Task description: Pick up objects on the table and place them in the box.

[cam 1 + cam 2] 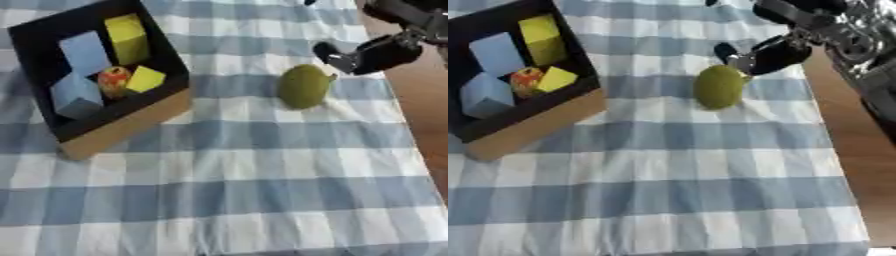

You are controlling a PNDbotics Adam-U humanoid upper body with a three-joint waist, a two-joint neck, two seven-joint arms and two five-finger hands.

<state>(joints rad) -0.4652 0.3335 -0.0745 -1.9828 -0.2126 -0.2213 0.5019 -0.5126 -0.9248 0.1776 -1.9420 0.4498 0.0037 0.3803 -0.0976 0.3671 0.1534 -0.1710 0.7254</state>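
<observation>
- At the far left of the worktop (pixel 262 165), which is covered with a blue-and-white checked cloth, the box (pixel 122 131) stands askew, its dark inside open to the top and ready to take more.
- Inside it lie two pale blue blocks (pixel 85 52), two yellow blocks (pixel 128 37) and a small red-orange round thing (pixel 114 80), packed toward the front and right, so some dark floor near the back left corner looks free for another piece.
- To the right of the box and well apart from it, a green pear-shaped fruit (pixel 304 86) lies on the cloth, its short stem pointing toward the right; it appears to be the only loose thing left to pick up.
- Just right of the fruit and a little farther back, the right hand (pixel 363 55) comes in from the upper right corner, its fingers spread and empty, one dark fingertip close to the stem without clearly touching it; I judge it is placed this way to close around the fruit from the side.
- The left hand shows in neither view.
</observation>
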